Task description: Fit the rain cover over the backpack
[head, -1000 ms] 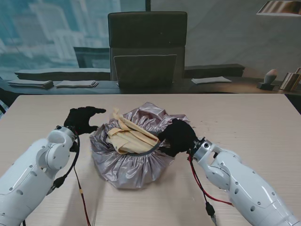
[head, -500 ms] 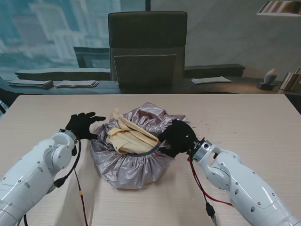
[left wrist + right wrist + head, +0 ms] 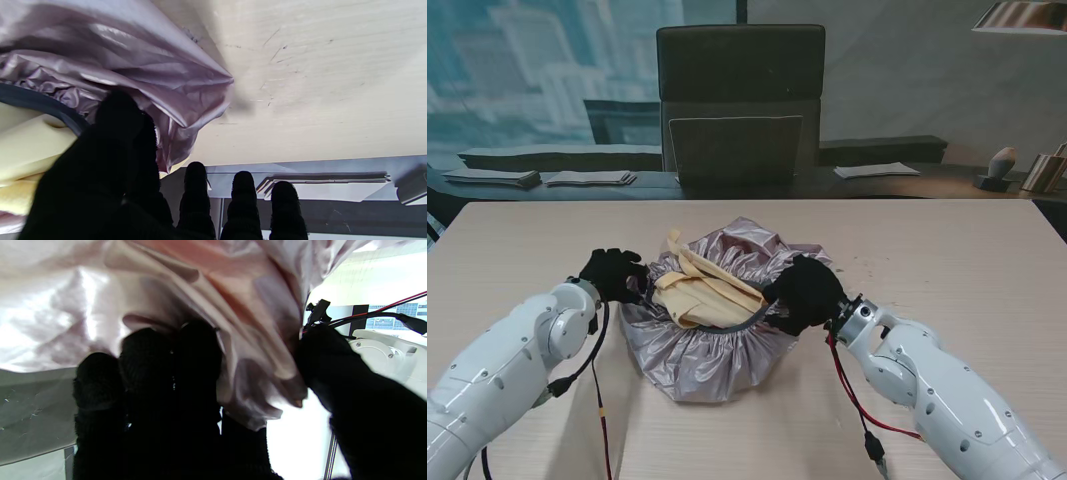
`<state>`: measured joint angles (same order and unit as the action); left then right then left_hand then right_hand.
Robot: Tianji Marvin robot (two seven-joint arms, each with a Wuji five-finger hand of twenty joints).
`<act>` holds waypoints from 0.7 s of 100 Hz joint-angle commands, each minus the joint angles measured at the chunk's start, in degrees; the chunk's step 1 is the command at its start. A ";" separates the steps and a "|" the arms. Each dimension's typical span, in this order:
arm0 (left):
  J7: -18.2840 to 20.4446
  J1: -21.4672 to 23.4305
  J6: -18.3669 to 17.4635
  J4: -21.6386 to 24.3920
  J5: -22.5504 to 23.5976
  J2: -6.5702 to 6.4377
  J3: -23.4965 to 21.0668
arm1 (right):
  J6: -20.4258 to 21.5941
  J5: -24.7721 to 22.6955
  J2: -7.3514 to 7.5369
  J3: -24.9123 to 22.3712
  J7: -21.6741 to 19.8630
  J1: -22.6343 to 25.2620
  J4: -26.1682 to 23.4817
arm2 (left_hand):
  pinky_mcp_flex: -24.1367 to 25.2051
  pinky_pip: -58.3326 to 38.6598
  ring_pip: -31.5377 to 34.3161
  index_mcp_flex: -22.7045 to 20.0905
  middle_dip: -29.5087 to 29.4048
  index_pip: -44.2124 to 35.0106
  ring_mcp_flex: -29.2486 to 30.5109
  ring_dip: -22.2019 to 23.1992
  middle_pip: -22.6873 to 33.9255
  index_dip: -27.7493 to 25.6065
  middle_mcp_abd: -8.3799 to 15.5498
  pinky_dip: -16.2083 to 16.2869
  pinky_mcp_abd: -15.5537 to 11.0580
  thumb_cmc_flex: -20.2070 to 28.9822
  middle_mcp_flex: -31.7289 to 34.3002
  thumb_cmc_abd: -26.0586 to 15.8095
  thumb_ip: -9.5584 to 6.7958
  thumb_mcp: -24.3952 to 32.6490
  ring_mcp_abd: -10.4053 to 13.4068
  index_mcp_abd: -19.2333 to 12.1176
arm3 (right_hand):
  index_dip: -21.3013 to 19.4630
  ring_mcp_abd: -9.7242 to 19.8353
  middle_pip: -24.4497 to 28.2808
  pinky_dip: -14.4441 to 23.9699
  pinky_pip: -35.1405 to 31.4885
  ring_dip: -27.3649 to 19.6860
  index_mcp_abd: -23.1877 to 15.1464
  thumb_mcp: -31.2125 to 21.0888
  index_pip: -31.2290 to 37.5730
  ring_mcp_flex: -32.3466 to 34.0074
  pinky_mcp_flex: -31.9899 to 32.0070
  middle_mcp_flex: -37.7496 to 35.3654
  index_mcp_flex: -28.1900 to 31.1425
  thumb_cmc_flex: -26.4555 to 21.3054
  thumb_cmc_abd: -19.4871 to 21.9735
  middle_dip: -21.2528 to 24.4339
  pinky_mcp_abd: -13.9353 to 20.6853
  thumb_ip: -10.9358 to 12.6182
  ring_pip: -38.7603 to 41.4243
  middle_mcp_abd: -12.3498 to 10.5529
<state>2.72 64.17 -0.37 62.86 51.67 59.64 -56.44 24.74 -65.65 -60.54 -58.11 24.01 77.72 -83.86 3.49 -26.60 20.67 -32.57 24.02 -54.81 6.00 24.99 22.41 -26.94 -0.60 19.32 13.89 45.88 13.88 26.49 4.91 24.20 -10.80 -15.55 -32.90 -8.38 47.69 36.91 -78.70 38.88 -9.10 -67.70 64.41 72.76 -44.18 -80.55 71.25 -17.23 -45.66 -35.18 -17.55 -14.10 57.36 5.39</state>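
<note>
Pale counter [image 3: 947,250] carries our backpack [image 3: 692,290]. Our right hand [image 3: 805,292] pinches the rain cover [image 3: 712,355]. Our left hand [image 3: 613,274] touches its rim, fingers [image 3: 195,186] spread.

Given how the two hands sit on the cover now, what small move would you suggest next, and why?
Probably close the left hand on the rain cover edge: its fingers look spread and hold nothing, the right hand already grips the opposite side, and the backpack shows uncovered between them.
</note>
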 commanded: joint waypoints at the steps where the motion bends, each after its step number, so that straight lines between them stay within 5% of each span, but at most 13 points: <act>1: 0.41 -0.31 0.05 -0.48 0.67 0.24 0.57 | -0.01 -0.01 -0.11 0.08 -0.70 0.21 -0.14 | 0.35 1.84 1.49 -3.19 0.32 -3.82 0.34 1.23 2.43 -3.05 0.54 0.43 0.98 2.40 1.92 -1.59 -0.08 -1.47 0.58 -1.84 | -1.45 -0.82 -0.43 -0.78 -1.32 -0.69 1.49 1.32 0.71 1.90 0.72 -2.40 3.68 -0.16 0.94 0.09 -1.52 1.95 -1.08 3.02; 6: 0.05 -0.49 -0.46 -0.94 1.25 0.13 0.86 | -0.04 0.05 -0.13 0.07 -0.70 0.19 -0.12 | 0.32 1.62 1.84 -0.39 0.19 -2.07 0.25 1.19 2.57 -2.61 0.48 0.32 1.03 2.60 1.88 -2.80 -0.05 -1.56 0.79 -0.85 | -1.56 -0.88 -0.42 -0.77 -1.33 -0.68 1.45 1.36 0.66 1.93 0.79 -2.38 3.71 -0.11 1.01 0.08 -1.52 2.03 -1.05 3.03; 9: -0.53 -0.54 -0.74 -1.27 1.15 0.19 0.89 | -0.03 0.05 -0.13 0.05 -0.70 0.20 -0.13 | 0.40 0.72 2.43 6.93 0.22 0.72 -0.15 0.86 3.10 -4.37 0.21 -0.16 0.98 0.72 0.57 -2.48 -0.08 -0.53 0.89 1.04 | -1.73 -0.85 -0.42 -0.75 -1.38 -0.66 1.50 1.33 0.64 1.92 0.85 -2.38 3.74 0.03 1.25 0.08 -1.47 2.22 -1.01 3.03; 13: -1.28 -0.44 -0.85 -1.49 0.53 0.42 0.66 | 0.00 0.08 -0.13 0.03 -0.71 0.19 -0.11 | 0.45 0.19 2.56 15.77 0.81 0.76 -0.35 0.58 3.43 -9.85 -0.33 -1.13 1.04 -5.06 -1.41 -2.51 -0.64 6.81 0.81 -0.83 | -1.98 -0.93 -0.42 -0.72 -1.43 -0.67 1.60 1.36 0.62 1.90 0.86 -2.38 3.79 0.06 1.40 0.08 -1.52 2.49 -1.03 3.03; 21: -2.96 -0.18 -1.99 -1.71 -1.05 0.88 -0.29 | -0.04 0.17 -0.14 0.00 -0.85 0.20 -0.08 | 0.42 -0.69 2.36 24.79 0.63 4.16 -0.49 0.95 0.95 -11.80 -0.68 -0.85 0.54 -8.18 -1.99 -1.21 -1.50 9.92 0.74 -1.92 | -2.47 -0.97 -0.26 -0.66 -1.51 -0.59 1.74 1.51 0.52 1.93 0.92 -2.36 3.86 0.10 1.54 0.00 -1.73 2.90 -0.84 3.28; 30: -4.36 -0.15 -4.63 -1.69 -0.62 0.86 -1.30 | -0.02 0.30 -0.16 -0.02 -0.94 0.23 -0.02 | 0.37 0.84 -2.18 23.64 -1.11 34.56 -0.88 0.59 -9.20 6.75 -0.82 -1.30 -0.14 -9.07 -3.45 0.77 -1.60 8.82 1.21 -1.22 | -2.92 -1.06 -0.17 -0.58 -1.64 -0.56 1.81 1.53 0.43 1.90 0.99 -2.37 3.91 0.13 1.56 -0.03 -1.74 3.19 -0.76 3.33; 36: -4.84 -0.49 -5.48 -1.82 -0.01 0.77 -1.39 | 0.03 0.27 -0.14 0.00 -0.99 0.20 0.01 | 0.32 1.46 -4.28 23.87 1.44 46.89 -1.31 1.30 -12.61 13.17 -0.92 -0.97 -0.40 -8.67 -4.93 1.32 -1.75 8.54 1.26 -0.23 | -3.18 -1.01 -0.15 -0.54 -1.72 -0.56 1.70 1.59 0.37 1.91 0.95 -2.36 3.91 0.19 1.70 -0.04 -1.78 3.29 -0.76 3.33; 51: -5.46 -2.03 -5.42 -3.25 -0.32 0.94 -0.05 | 0.00 0.37 -0.15 -0.08 -1.15 0.25 -0.02 | 0.28 1.91 -6.85 24.64 4.38 55.51 -2.05 1.94 -16.75 13.58 -1.33 -0.58 -0.80 -8.17 -6.97 2.19 -1.67 8.24 1.26 0.94 | -3.99 -1.11 -0.08 -0.48 -1.79 -0.50 1.85 1.71 0.09 1.90 1.00 -2.35 3.98 0.14 1.86 -0.05 -1.83 3.61 -0.53 3.41; 70: -3.71 -4.93 -1.00 -5.66 -0.29 0.88 4.79 | -0.11 0.52 -0.17 -0.14 -1.38 0.31 -0.03 | 0.87 3.83 -10.14 24.51 3.40 56.49 -2.95 1.41 -19.72 17.73 -2.76 -0.61 -0.37 -8.34 -7.52 3.19 -1.43 8.87 0.96 8.39 | -4.84 -1.15 -0.02 -0.39 -1.88 -0.55 1.87 1.76 -0.20 1.90 1.00 -2.32 4.07 0.22 1.89 -0.07 -1.97 3.79 -0.53 3.45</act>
<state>-3.33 60.29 -2.81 57.85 51.12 60.18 -52.54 24.73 -65.13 -60.57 -58.29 23.56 77.79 -83.78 3.44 -25.84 12.47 -10.31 27.44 0.89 5.19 26.27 4.20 -10.61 -2.10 19.11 13.94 38.61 9.22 28.12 4.55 32.09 -10.15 -9.42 -36.36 -8.75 47.69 36.91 -78.77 38.86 -8.96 -67.11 63.92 72.76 -43.57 -80.55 71.25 -17.14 -44.91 -35.18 -18.03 -12.37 57.03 5.57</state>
